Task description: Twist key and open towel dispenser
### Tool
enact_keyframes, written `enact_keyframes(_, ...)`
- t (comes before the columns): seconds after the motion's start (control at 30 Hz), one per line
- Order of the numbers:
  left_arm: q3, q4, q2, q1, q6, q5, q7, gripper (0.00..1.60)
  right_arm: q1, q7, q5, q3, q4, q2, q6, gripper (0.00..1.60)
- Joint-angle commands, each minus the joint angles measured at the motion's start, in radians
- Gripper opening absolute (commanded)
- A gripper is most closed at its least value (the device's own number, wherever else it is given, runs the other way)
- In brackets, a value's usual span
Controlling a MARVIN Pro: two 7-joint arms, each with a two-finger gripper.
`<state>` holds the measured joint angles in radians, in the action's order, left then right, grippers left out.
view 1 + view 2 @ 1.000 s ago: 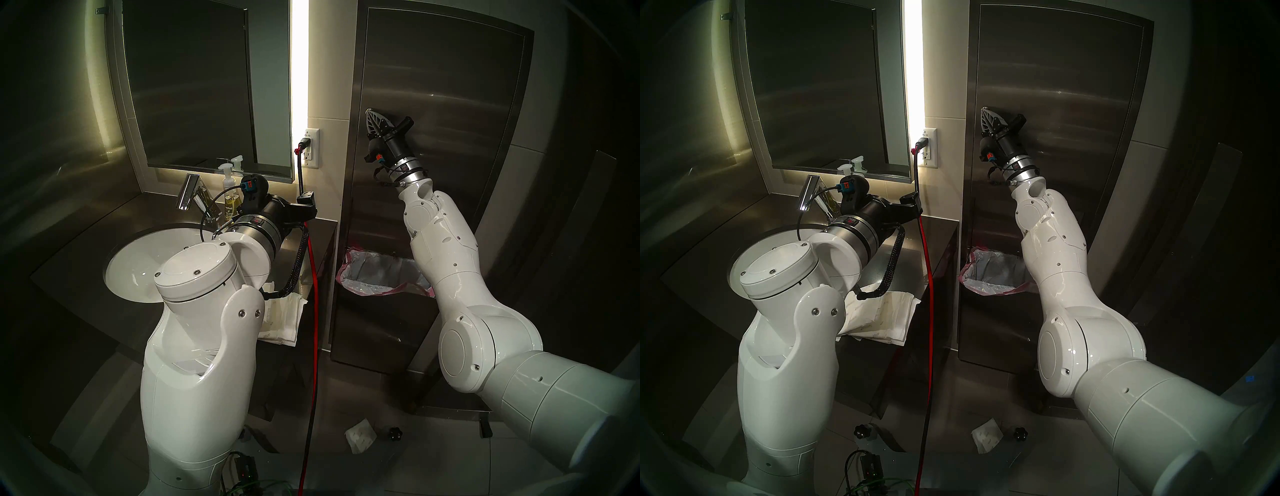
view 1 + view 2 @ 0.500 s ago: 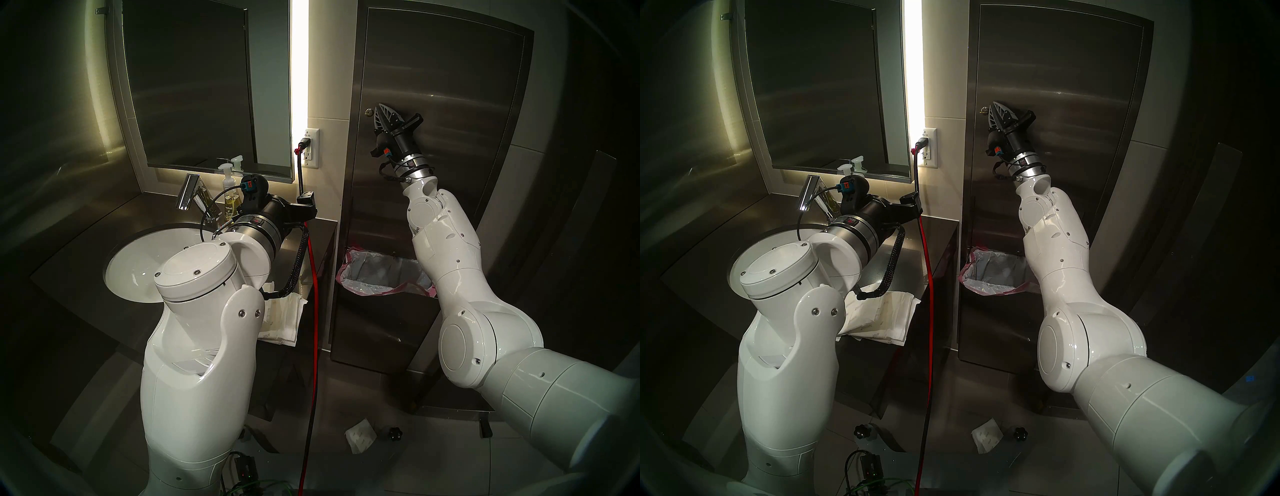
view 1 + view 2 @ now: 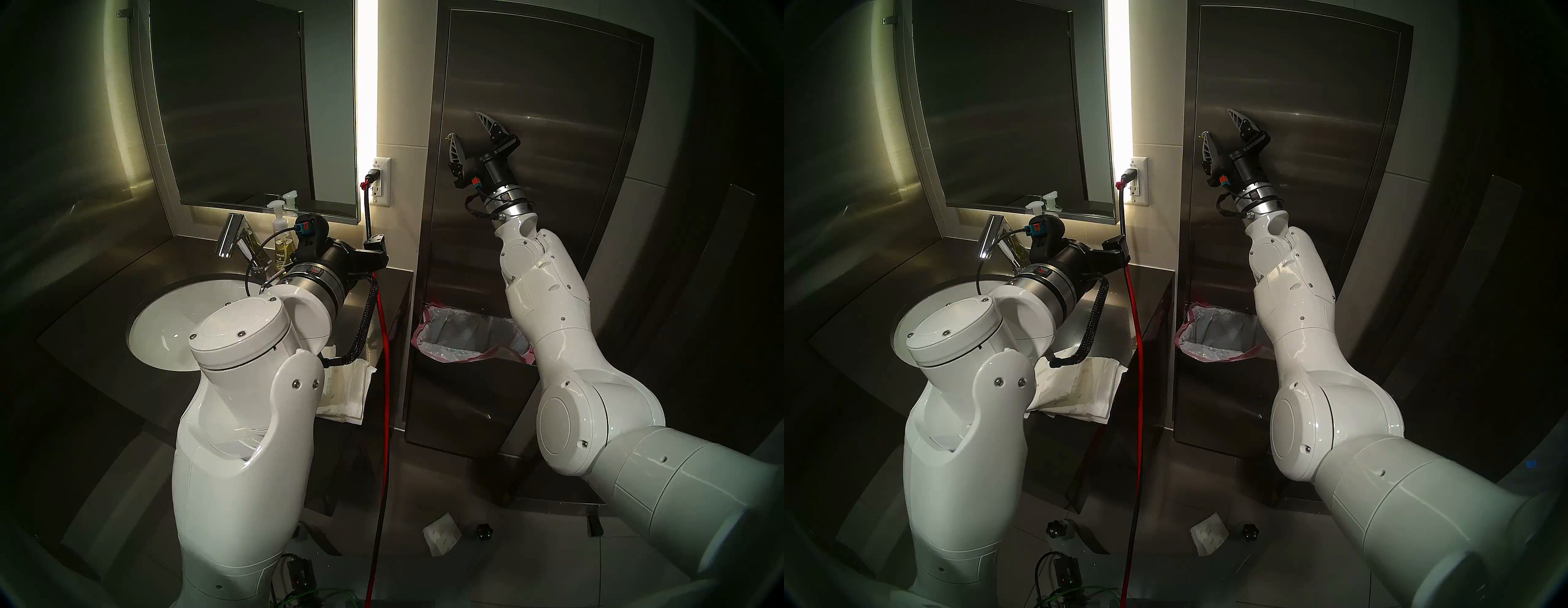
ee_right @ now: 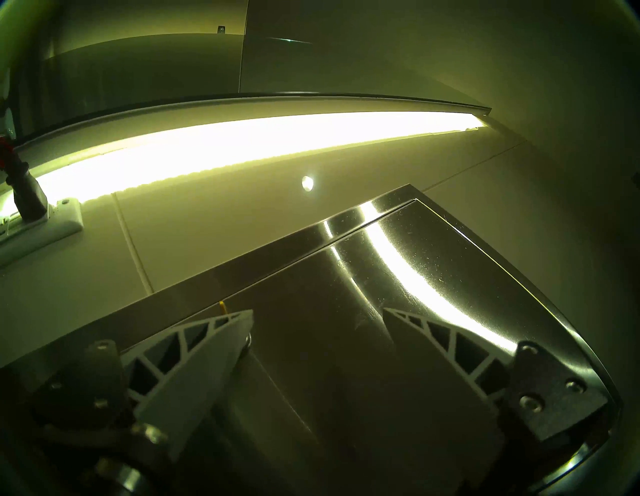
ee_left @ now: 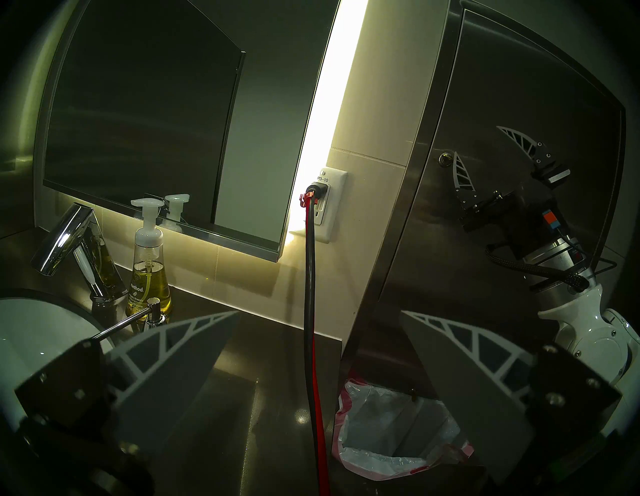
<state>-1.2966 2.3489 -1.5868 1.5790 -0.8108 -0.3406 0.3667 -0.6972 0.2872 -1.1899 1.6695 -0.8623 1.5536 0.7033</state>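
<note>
- The right arm rises from the near right of the scene, bends at a big white elbow low down, and reaches up and away toward the towel dispenser [image 3: 551, 178] on the far wall.
- Its forearm passes in front of the right end of the bin's pink-edged bag [image 3: 462, 335], and the wrist tilts upward and to the left.
- The right gripper [image 3: 469, 127] points up at the long flat door panel, its two ribbed fingers spread wide with nothing between them.
- One finger [image 3: 454, 148] lies at the left, close to the door's left edge; the other stands higher and further right over the bare steel.
- The key [image 5: 444, 158], a small round silvery knob near the door's left edge, sits just left of the tip of that left finger; whether the two touch cannot be told.
- In the right wrist view the knob is mostly hidden behind the left finger [image 4: 194, 350], and the door's seam against its frame looks closed.
- The left arm is folded near the robot, its forearm level over the counter beside the white sink [image 3: 169, 327].
- The left gripper [image 5: 318, 313] points toward the far wall, fingers wide apart and empty, with a red and black cord [image 5: 310, 277] hanging from the wall outlet [image 5: 329, 207] seen between them.
- A soap bottle [image 5: 149, 277] stands on the counter left of the left gripper, beside the chrome faucet [image 5: 65, 242].
</note>
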Motion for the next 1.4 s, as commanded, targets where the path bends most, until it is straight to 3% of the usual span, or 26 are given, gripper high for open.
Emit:
enact_keyframes(0.0,-0.002,0.009,0.002,-0.009,0.001,-0.001,0.001,1.60,-0.036,-0.021,-0.002,-0.012,-0.050,0.012,0.006,1.46)
enact_keyframes(0.23,-0.002,0.009,0.002,-0.009,0.001,-0.001,0.001,1.60,-0.056,-0.037,0.002,-0.008,-0.067,0.008,0.006,1.46)
enact_keyframes(0.67,-0.002,0.009,0.001,-0.009,0.001,0.000,0.001,1.60,0.006,-0.021,-0.004,0.005,-0.003,0.003,0.004,1.25)
enact_keyframes(0.83,-0.002,0.009,0.001,-0.009,0.001,0.000,0.001,1.60,0.018,-0.017,-0.004,0.006,0.011,0.002,0.010,0.88)
enact_keyframes(0.97,-0.002,0.009,0.001,-0.009,0.001,0.000,0.001,1.60,0.023,-0.014,-0.003,0.006,0.022,0.001,0.016,0.87)
enact_keyframes(1.03,-0.002,0.009,0.001,-0.009,0.001,0.000,0.001,1.60,0.026,-0.011,-0.004,0.006,0.027,0.002,0.017,0.73)
enact_keyframes(1.13,-0.002,0.009,0.001,-0.009,0.001,0.000,0.001,1.60,0.034,-0.009,-0.005,0.006,0.036,0.003,0.018,0.77)
enact_keyframes(1.17,-0.002,0.009,0.001,-0.009,0.001,0.000,0.001,1.60,0.038,-0.008,-0.005,0.006,0.041,0.003,0.018,0.99)
enact_keyframes(1.2,-0.002,0.009,0.001,-0.009,0.002,0.000,0.001,1.60,0.041,-0.008,-0.005,0.006,0.044,0.004,0.018,1.07)
enact_keyframes(1.37,-0.002,0.009,0.001,-0.009,0.001,0.000,0.001,1.60,0.047,-0.007,-0.004,0.007,0.051,0.005,0.024,1.05)
